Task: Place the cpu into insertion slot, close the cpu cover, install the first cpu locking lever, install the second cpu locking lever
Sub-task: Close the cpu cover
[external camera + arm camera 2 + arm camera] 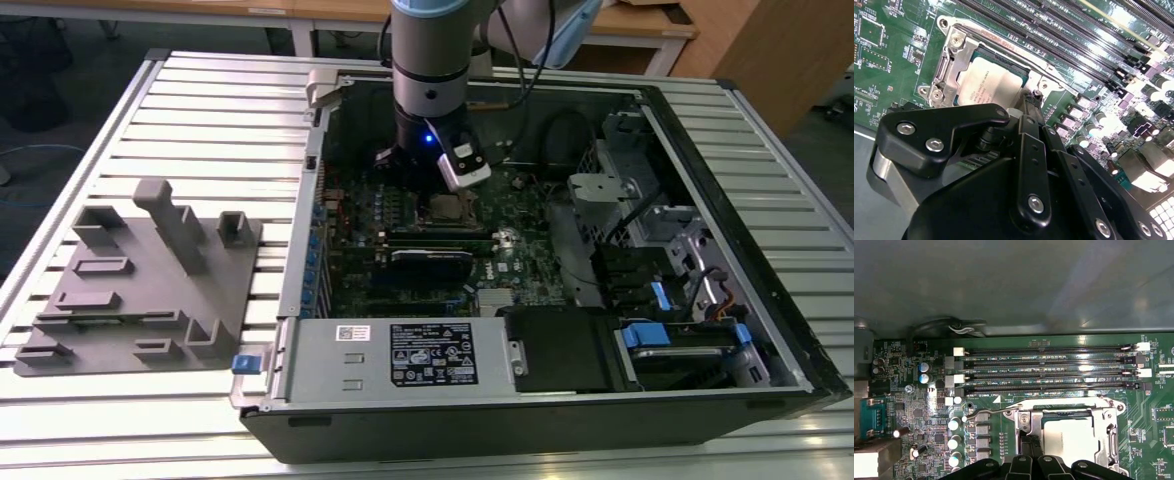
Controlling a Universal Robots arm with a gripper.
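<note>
One cpu (1069, 440) lies flat in the insertion slot (451, 208), with the cpu cover (1111, 437) folded down around it. The gripper (1029, 442) stands at the slot's edge, jaws drawn together, near a thin locking lever (989, 412). Lever work looks to be the step in hand; it calls for a firm push under the catch without scraping the cover. The open computer case (334, 345) on the worktop (200, 100) holds the board.

The silver-grey cylindrical arm (430, 75) has a pale blue collar (434, 8). Its black wrist (411, 150) bears a blue light (427, 138) and a white box-shaped camera (465, 166). Silver screws (1036, 202) stud the matte black end effector (1032, 105).
</note>
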